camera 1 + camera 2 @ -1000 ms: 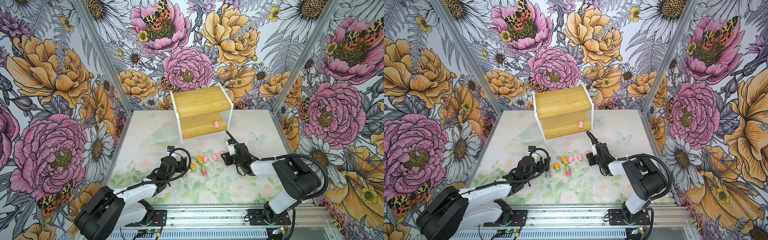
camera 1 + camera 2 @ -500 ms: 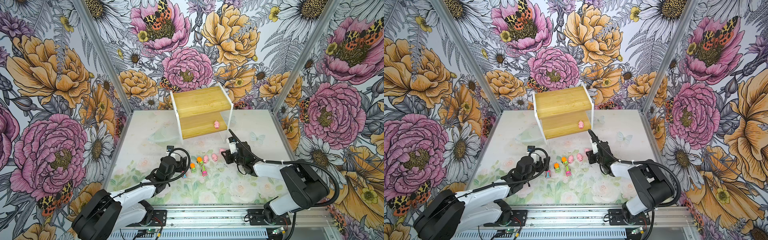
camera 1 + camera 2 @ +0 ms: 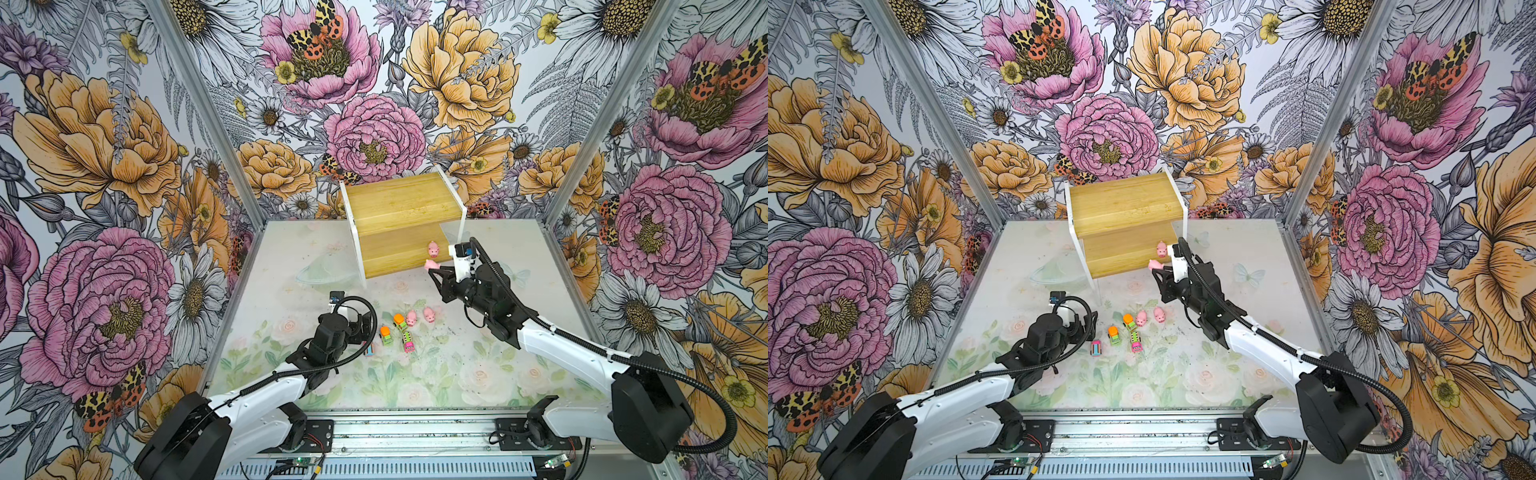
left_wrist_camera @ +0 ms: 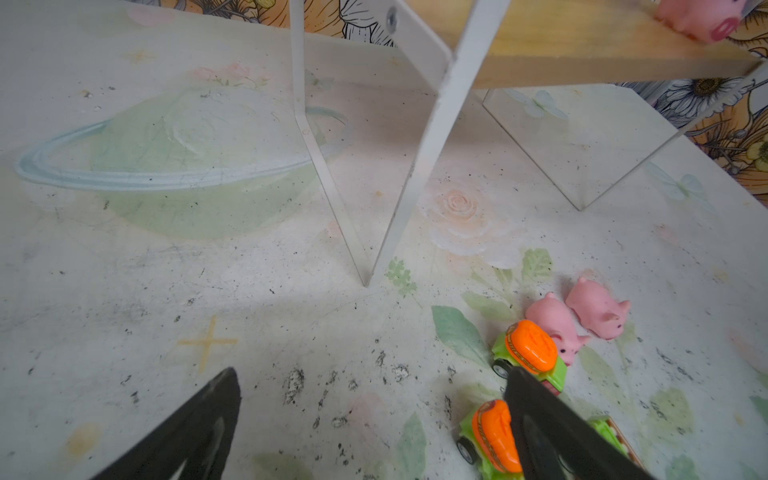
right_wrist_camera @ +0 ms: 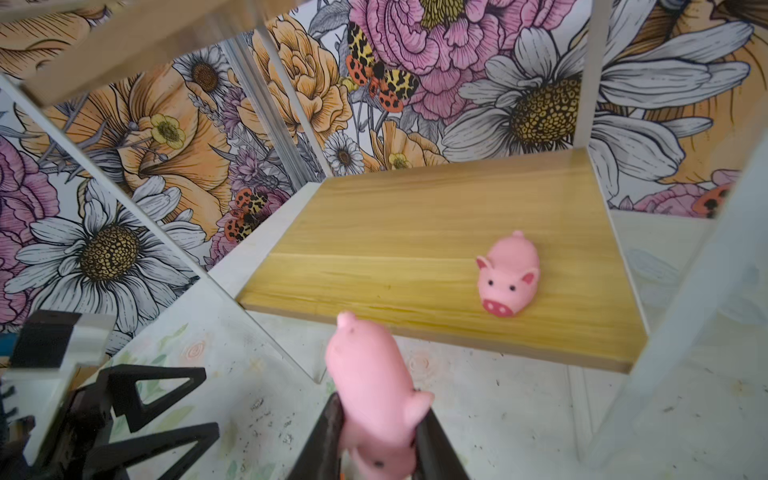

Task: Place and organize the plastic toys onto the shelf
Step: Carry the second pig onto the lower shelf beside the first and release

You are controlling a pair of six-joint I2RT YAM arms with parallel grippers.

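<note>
Three sides are closed by wallpaper panels (image 3: 124, 145) printed with large pink and orange flowers, daisies and butterflies, joined by aluminium corner posts (image 3: 201, 104). The bench (image 3: 478, 374) is covered with a pale, scuffed print of roses and leaves, evenly lit.

Floral table (image 3: 457, 374) with shelf (image 3: 399, 199), two pigs (image 3: 411, 318), two green trucks (image 3: 386, 334), two striped cars (image 3: 408, 341); another pig (image 3: 433, 249) on the lower board (image 3: 395, 255).

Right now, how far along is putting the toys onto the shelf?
Done: one small pink pig sits on the lower board of the two-tier bamboo shelf. In hand: the right gripper holds a second pink pig near that board's front edge. Remaining: two pink pigs, two green trucks with orange tops and two striped cars, all on the table.
</note>
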